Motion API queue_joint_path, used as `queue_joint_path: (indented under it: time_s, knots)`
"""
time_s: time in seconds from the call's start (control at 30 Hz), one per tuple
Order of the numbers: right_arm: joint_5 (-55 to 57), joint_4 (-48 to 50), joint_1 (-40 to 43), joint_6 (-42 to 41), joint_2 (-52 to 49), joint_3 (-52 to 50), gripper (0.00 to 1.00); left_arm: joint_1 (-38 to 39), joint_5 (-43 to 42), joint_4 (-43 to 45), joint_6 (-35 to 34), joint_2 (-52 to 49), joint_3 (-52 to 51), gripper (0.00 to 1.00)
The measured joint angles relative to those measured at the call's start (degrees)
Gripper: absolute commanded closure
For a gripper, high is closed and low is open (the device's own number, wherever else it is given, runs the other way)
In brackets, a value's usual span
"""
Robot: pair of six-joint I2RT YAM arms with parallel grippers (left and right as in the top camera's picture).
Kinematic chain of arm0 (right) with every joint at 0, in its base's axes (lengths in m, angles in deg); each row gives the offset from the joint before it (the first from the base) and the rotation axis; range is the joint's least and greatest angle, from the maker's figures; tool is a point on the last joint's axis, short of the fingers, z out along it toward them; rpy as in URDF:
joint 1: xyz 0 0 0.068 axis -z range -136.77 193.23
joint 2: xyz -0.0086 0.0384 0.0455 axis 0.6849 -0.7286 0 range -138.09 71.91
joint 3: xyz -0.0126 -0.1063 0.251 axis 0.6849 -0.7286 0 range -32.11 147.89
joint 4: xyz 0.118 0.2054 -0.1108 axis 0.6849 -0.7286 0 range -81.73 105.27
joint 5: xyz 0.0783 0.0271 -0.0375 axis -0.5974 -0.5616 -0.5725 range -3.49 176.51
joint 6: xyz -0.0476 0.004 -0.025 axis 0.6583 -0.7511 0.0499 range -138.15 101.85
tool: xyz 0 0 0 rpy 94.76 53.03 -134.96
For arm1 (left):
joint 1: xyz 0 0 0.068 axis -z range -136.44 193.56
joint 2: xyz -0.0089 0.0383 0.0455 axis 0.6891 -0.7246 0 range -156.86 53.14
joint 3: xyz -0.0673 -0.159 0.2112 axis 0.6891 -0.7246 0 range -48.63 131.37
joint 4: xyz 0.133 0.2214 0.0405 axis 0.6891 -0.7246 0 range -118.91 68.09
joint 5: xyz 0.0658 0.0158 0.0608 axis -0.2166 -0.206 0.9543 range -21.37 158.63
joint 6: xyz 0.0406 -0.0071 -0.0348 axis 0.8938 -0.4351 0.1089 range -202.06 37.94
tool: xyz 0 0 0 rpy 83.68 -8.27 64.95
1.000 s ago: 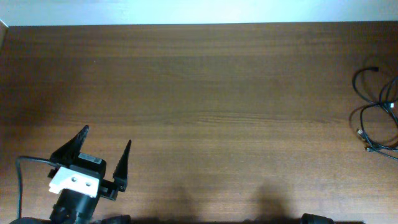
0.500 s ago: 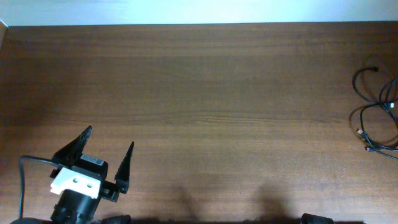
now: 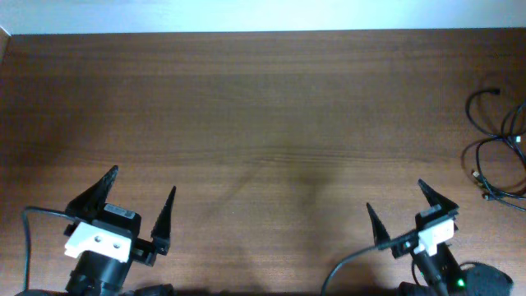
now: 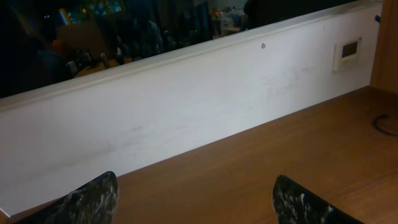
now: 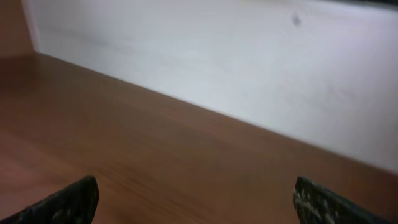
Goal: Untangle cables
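Note:
The cables (image 3: 499, 148) are thin black cords looped together at the table's far right edge, with small plug tips near the lower loop. A bit of one cable (image 4: 385, 124) shows at the right edge of the left wrist view. My left gripper (image 3: 140, 193) is open and empty at the front left, far from the cables. My right gripper (image 3: 398, 200) is open and empty at the front right, left of and nearer than the cables. In both wrist views the fingertips (image 4: 93, 199) (image 5: 323, 200) stand wide apart over bare wood.
The brown wooden table (image 3: 263, 115) runs to a white wall (image 4: 186, 106) at the back. A small white wall panel (image 4: 347, 52) sits on the wall at the right. A black wire (image 3: 349, 267) trails from the right arm.
My right arm has come into the overhead view at the front right. My left gripper stayed where it was. The cables have not moved.

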Motion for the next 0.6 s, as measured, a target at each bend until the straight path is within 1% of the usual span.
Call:
queue_joint_path:
  time_s: [0.13,0.2,0.37,0.53,0.6]
  knots:
    - [5.2,6.1,0.0,-3.1,0.0,-8.3,0.01,0.0,0.1,0.0,0.0,0.0,0.0,0.18]
    - [6.8,7.4,0.0,-4.2,0.0,-11.1,0.01,0.0,0.1,-0.4,0.0,0.0,0.0,0.18]
    - [12.8,7.2,0.0,-9.0,0.0,-14.6,0.01,0.0,0.2,-0.8,0.0,0.0,0.0,0.18]
    - [14.2,3.9,0.0,-10.3,0.0,-14.8,0.01,0.0,0.2,-0.8,0.0,0.0,0.0,0.18]
    - [14.4,3.7,0.0,-12.3,-0.1,-14.8,0.01,0.0,0.2,-0.8,0.0,0.0,0.0,0.18]
